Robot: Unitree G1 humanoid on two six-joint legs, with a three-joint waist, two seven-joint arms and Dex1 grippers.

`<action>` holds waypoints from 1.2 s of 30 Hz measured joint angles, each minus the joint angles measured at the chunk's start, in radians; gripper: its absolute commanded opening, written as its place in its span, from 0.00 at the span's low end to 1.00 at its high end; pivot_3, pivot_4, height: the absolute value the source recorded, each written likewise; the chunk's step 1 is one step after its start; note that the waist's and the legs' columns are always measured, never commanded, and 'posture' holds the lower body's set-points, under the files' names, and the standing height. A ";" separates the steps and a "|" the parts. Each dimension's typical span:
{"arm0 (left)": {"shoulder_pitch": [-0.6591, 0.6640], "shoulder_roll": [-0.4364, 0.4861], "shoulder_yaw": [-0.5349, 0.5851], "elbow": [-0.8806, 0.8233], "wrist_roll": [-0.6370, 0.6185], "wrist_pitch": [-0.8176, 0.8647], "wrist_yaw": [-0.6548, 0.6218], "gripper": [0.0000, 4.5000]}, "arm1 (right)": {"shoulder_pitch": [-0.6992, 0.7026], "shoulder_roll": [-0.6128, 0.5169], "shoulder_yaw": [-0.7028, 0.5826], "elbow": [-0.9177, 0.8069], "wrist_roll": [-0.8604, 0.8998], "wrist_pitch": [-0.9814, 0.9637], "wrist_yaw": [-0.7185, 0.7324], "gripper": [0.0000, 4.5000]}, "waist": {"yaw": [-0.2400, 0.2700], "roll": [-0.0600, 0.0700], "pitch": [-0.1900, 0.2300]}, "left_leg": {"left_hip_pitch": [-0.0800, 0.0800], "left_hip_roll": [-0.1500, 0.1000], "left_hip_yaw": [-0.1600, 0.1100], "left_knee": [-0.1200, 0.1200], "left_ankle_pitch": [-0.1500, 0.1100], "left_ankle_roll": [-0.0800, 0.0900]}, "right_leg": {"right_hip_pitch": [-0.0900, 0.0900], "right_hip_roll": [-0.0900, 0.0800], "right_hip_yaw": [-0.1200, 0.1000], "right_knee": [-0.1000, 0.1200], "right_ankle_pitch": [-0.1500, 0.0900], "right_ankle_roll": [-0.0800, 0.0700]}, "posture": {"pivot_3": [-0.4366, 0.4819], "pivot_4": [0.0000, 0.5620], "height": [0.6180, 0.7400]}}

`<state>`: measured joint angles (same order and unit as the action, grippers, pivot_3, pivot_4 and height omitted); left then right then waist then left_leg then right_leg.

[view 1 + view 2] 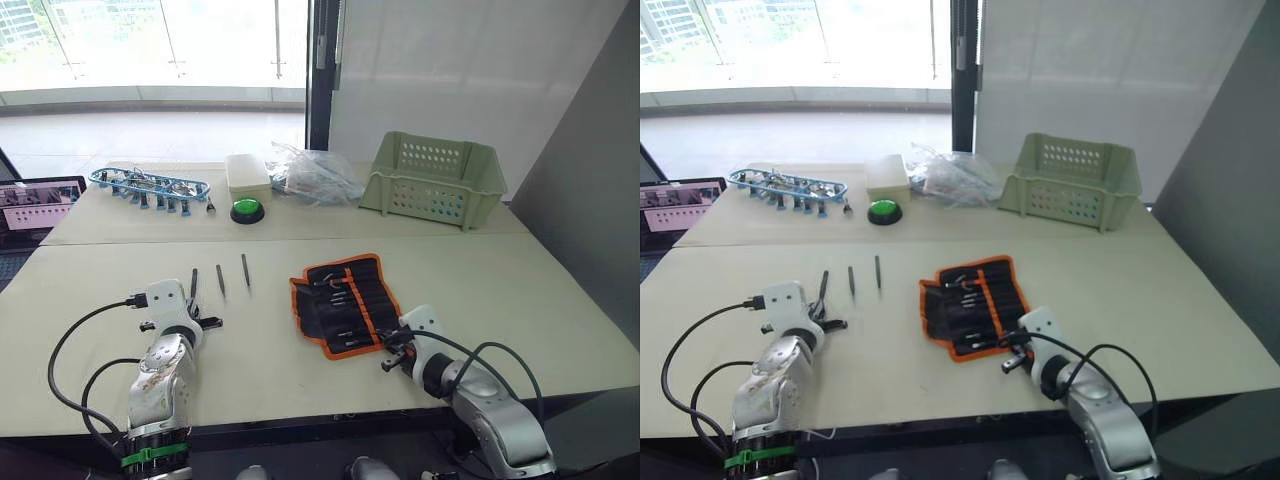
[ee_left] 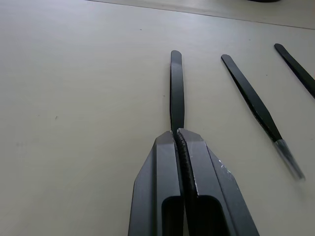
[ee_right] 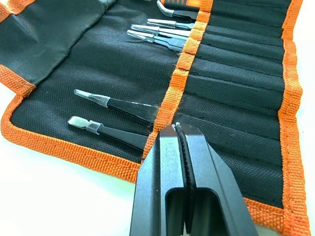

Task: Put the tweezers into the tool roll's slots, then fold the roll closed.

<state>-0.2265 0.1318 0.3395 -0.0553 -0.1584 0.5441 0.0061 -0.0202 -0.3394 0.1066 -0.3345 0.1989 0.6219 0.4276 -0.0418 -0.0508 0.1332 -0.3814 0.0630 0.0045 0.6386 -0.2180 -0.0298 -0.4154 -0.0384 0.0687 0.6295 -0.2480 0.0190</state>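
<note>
**Left gripper pinches a loose tweezer; roll lies open**

Left eye view: the tool roll (image 1: 343, 303) lies unrolled at the centre of the table (image 1: 560, 300), several tools already in its slots. Three loose tweezers (image 1: 220, 279) lie side by side at about nine o'clock from it, well apart from the roll. The left gripper (image 1: 194, 312) sits at the near end of the leftmost one. The right gripper (image 1: 390, 350) rests at the roll's near right corner, about five o'clock from its centre. A green basket (image 1: 434, 178), a blue rack of clips (image 1: 150, 187) and a green button (image 1: 247, 210) stand at the far side.

Left wrist view: the fingers are closed together, and the leftmost tweezer (image 2: 176, 88) emerges straight from between the tips, apparently pinched by its end.

Right wrist view: this gripper's fingers are pressed shut with nothing between them, hovering over the roll's orange centre stripe (image 3: 184, 66); two slotted tweezers (image 3: 115, 105) lie just beside.

The step in hand appears to be picking up a loose tweezer. Next it likely needs lifting, carrying across to the roll, and sliding blunt-end-first into a free slot.
</note>
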 measured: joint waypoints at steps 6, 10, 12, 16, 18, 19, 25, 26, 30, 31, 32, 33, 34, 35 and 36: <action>-0.003 0.024 -0.010 0.010 0.000 -0.025 -0.015 0.01 | 0.003 0.003 0.001 -0.003 0.001 0.000 0.001 0.00 | -0.002 -0.001 0.001 | -0.003 0.000 0.000 0.000 0.000 0.000 | -0.003 0.000 0.000 0.000 0.000 0.000 | 0.48 0.27 0.87; -0.003 0.104 -0.053 -0.010 0.041 -0.113 -0.046 0.01 | 0.005 0.006 0.002 -0.011 0.001 0.000 0.003 0.00 | -0.005 -0.006 0.003 | -0.008 0.001 0.000 0.000 0.000 0.000 | -0.005 0.002 0.000 0.000 0.005 0.000 | 0.48 0.27 0.87; -0.011 0.159 -0.082 -0.051 0.070 -0.181 -0.073 0.01 | 0.005 0.006 0.002 -0.016 0.002 0.000 0.005 0.00 | -0.005 -0.007 0.004 | -0.008 0.002 0.000 -0.001 0.000 0.000 | -0.006 0.002 0.000 0.000 0.005 -0.001 | 0.48 0.27 0.87; -0.084 0.220 -0.153 -0.143 -0.002 -0.221 -0.260 0.01 | 0.004 0.006 0.001 -0.019 0.002 0.000 0.004 0.00 | -0.004 -0.007 0.005 | -0.008 0.002 0.002 -0.002 0.000 0.000 | -0.006 0.001 0.000 -0.002 0.005 -0.001 | 0.48 0.27 0.87; -0.114 0.252 -0.225 -0.164 -0.077 -0.187 -0.404 0.01 | 0.002 0.006 0.002 -0.018 0.001 0.000 0.004 0.00 | -0.005 -0.007 0.006 | -0.008 0.002 0.002 -0.002 0.000 0.000 | -0.006 0.001 0.001 -0.003 0.005 -0.001 | 0.48 0.27 0.87; -0.130 0.263 -0.276 -0.167 -0.108 -0.166 -0.484 0.01 | 0.000 0.007 0.004 -0.017 0.001 0.000 0.004 0.00 | -0.007 -0.007 0.006 | -0.008 0.002 0.003 -0.002 0.000 0.000 | -0.006 0.001 0.001 -0.003 0.005 -0.001 | 0.48 0.27 0.87; -0.244 0.311 -0.353 -0.090 -0.185 -0.077 -0.662 0.01 | -0.009 0.014 0.023 -0.017 0.002 0.000 0.006 0.00 | -0.026 -0.007 0.008 | -0.007 0.003 0.001 -0.006 0.003 0.005 | -0.008 0.004 0.001 -0.003 0.005 -0.001 | 0.48 0.27 0.87; -0.251 0.309 -0.346 -0.083 -0.187 -0.073 -0.656 0.01 | -0.008 0.014 0.024 -0.017 0.003 0.000 0.006 0.00 | -0.028 -0.007 0.008 | -0.006 0.003 0.001 -0.007 0.004 0.007 | -0.008 0.004 0.001 -0.003 0.005 -0.001 | 0.48 0.27 0.87; -0.226 0.288 -0.299 -0.083 -0.212 -0.055 -0.628 0.01 | 0.002 0.014 0.022 -0.026 0.007 -0.001 0.005 0.00 | -0.028 -0.007 0.008 | -0.006 0.003 0.001 -0.009 0.005 0.009 | -0.008 0.004 0.001 -0.003 0.005 -0.001 | 0.48 0.27 0.87; -0.205 0.284 -0.293 -0.101 -0.231 -0.043 -0.629 0.01 | 0.004 0.014 0.021 -0.028 0.008 -0.001 0.004 0.00 | -0.028 -0.007 0.008 | -0.006 0.003 0.002 -0.010 0.005 0.009 | -0.008 0.004 0.001 -0.003 0.005 -0.001 | 0.48 0.27 0.87; -0.181 0.278 -0.292 -0.125 -0.252 -0.030 -0.635 0.01 | 0.005 0.014 0.021 -0.029 0.008 -0.002 0.003 0.00 | -0.027 -0.007 0.008 | -0.006 0.003 0.002 -0.010 0.005 0.009 | -0.008 0.004 0.001 -0.003 0.005 -0.001 | 0.48 0.27 0.87; -0.161 0.272 -0.293 -0.150 -0.279 -0.011 -0.645 0.01 | 0.006 0.014 0.020 -0.029 0.008 -0.002 0.002 0.00 | -0.027 -0.007 0.008 | -0.006 0.003 0.002 -0.010 0.005 0.008 | -0.008 0.004 0.001 -0.003 0.005 -0.001 | 0.48 0.27 0.87; -0.147 0.268 -0.297 -0.170 -0.299 0.005 -0.651 0.01 | 0.006 0.014 0.020 -0.029 0.008 -0.002 0.000 0.00 | -0.027 -0.007 0.008 | -0.006 0.003 0.002 -0.009 0.005 0.008 | -0.008 0.004 0.001 -0.003 0.005 -0.001 | 0.48 0.27 0.87; -0.145 0.267 -0.298 -0.177 -0.308 0.010 -0.650 0.01 | 0.005 0.014 0.021 -0.029 0.008 -0.002 -0.002 0.00 | -0.026 -0.007 0.008 | -0.006 0.003 0.002 -0.009 0.005 0.008 | -0.008 0.004 0.001 -0.003 0.005 -0.001 | 0.48 0.27 0.87; -0.145 0.268 -0.295 -0.180 -0.310 0.010 -0.643 0.01 | 0.004 0.015 0.022 -0.027 0.008 -0.002 -0.005 0.00 | -0.025 -0.007 0.008 | -0.006 0.003 0.002 -0.009 0.005 0.008 | -0.008 0.004 0.001 -0.003 0.005 -0.001 | 0.48 0.27 0.87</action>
<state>-0.3712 0.4002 0.0446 -0.2354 -0.4680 0.5545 -0.6368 -0.0164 -0.3245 0.1286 -0.3619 0.2070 0.6201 0.4222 -0.0670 -0.0578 0.1413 -0.3874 0.0658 0.0060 0.6292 -0.2129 -0.0214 -0.4233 -0.0348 0.0701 0.6264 -0.2428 0.0181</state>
